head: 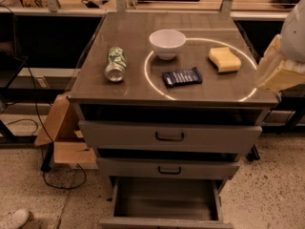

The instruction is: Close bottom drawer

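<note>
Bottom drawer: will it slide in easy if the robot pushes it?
Probably: the bottom drawer looks empty, so it is likely light. Its flat front should take a push without bending. The tool hangs up at the right edge.

I can read no text, brand, number or sign. The can (pixel 115 64) at the left of the bench (pixel 128 87) and the dark packet (pixel 182 76) near its centre carry markings I cannot make out. The gripper (pixel 279 70) is at the right edge, beside the bench.
</note>
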Robot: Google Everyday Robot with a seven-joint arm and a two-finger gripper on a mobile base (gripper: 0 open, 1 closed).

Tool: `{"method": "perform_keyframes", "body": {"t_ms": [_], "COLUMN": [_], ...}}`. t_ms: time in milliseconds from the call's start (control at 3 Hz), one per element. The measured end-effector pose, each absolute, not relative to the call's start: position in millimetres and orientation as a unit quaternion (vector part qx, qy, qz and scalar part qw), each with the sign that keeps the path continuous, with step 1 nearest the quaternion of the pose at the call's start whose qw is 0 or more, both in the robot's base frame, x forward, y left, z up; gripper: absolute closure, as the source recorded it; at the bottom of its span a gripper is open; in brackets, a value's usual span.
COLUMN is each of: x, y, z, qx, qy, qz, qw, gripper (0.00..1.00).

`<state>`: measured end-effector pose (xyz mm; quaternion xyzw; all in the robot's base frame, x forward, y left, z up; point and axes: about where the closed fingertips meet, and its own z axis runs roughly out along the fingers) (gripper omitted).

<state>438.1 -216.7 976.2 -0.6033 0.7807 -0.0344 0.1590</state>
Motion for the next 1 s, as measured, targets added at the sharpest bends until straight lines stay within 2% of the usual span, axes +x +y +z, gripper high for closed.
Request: {"method": "perform_keyframes", "body": {"t_ms": [333, 667, 1000], "x": [440.2, 435.4, 428.2], "y": [-217.3, -227.2, -243.0], "z": [986.5, 980.3, 909.9], "qx": [-0.598, -0.567, -0.519], "qy": [0.78, 0.798, 0.834], "qz": [-0.05, -0.076, -0.083], "qw": [0.177, 0.188, 0.171], "gripper": [0.94, 1.0, 1.0]}}
